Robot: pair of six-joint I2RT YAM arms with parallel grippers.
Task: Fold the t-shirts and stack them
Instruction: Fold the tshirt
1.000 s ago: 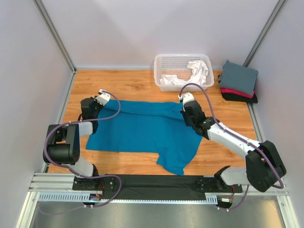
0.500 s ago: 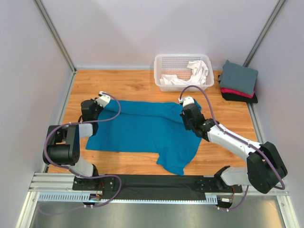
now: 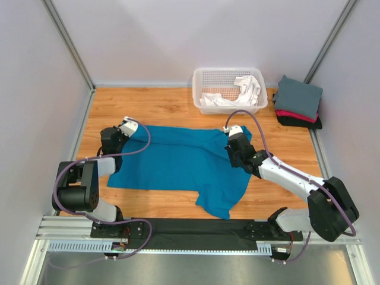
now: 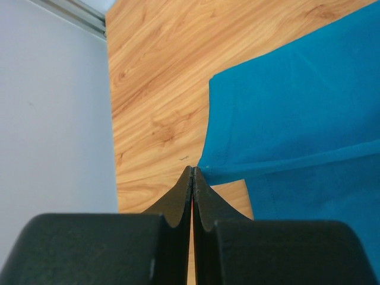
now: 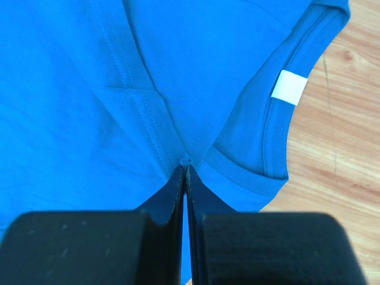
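The large teal-blue t-shirt point(image 3: 178, 163) lies spread on the wooden table, its far edge lifted into a fold. My left gripper point(image 3: 120, 134) is shut on the shirt's far left corner point(image 4: 205, 169). My right gripper point(image 3: 234, 141) is shut on a pinch of the shirt point(image 5: 185, 160) at the shoulder, next to the collar with its white neck label point(image 5: 289, 87). A folded stack at the back right holds a slate-grey shirt point(image 3: 298, 95) over a red-pink one point(image 3: 295, 115) and a black one point(image 3: 300, 122). White cloth point(image 3: 246, 90) lies in the basket.
A white lattice basket point(image 3: 228, 76) stands at the back centre. Grey walls close in the left, back and right sides. A metal rail point(image 3: 178, 234) with the arm bases runs along the near edge.
Both grippers have moved toward the near edge, drawing the shirt's far edge with them; the fold has come slightly nearer.
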